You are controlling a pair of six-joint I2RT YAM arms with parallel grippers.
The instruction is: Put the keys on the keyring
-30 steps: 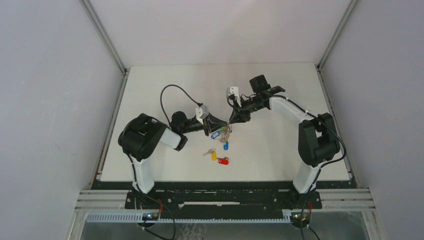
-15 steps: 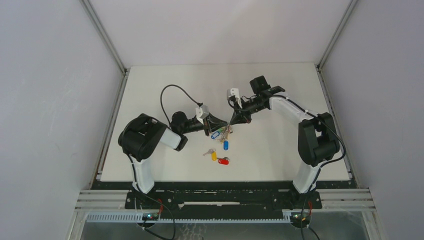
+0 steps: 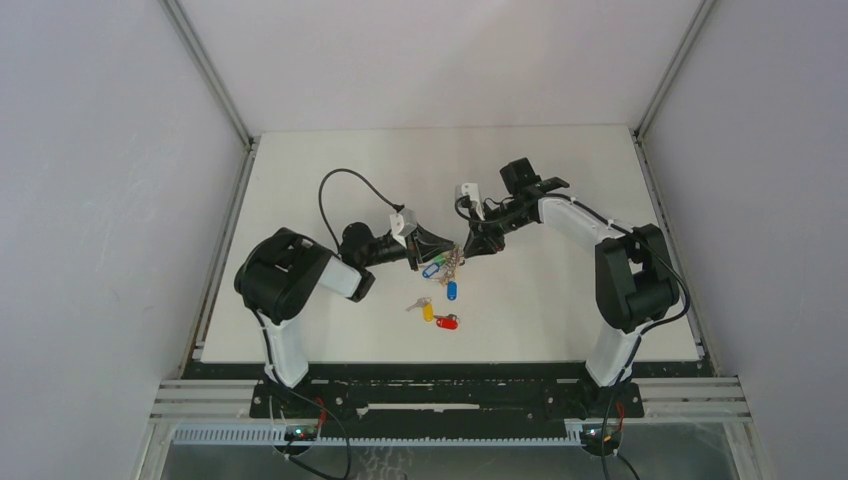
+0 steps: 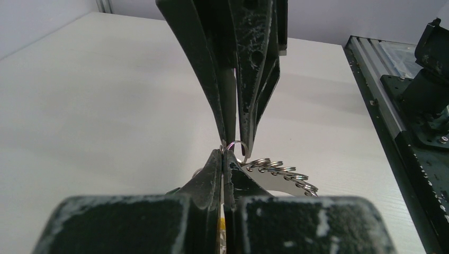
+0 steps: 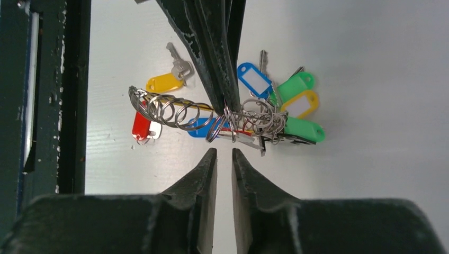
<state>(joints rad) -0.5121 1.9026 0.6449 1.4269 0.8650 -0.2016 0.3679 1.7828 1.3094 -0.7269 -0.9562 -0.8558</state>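
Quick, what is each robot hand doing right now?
Left gripper: closed, pinching the keyring.
Right gripper: slightly open, holding nothing.

Nips a small silver loop [image 4: 242,148] at the tips of the left pincer [image 4: 223,159] — fingers pressed flat together, low in frame. Meets the right pincer [image 4: 236,140] tip to tip from above, jaws narrowly parted. Trails the keyring [image 4: 280,170], a row of silver rings, rightward over the white worktop [image 4: 106,106] — dark rail [image 4: 394,132] along the right edge.

Silver keyring [image 5: 233,119], green and blue tags; yellow-tagged key [image 5: 168,80], red-tagged key [image 5: 141,127], loose nearby
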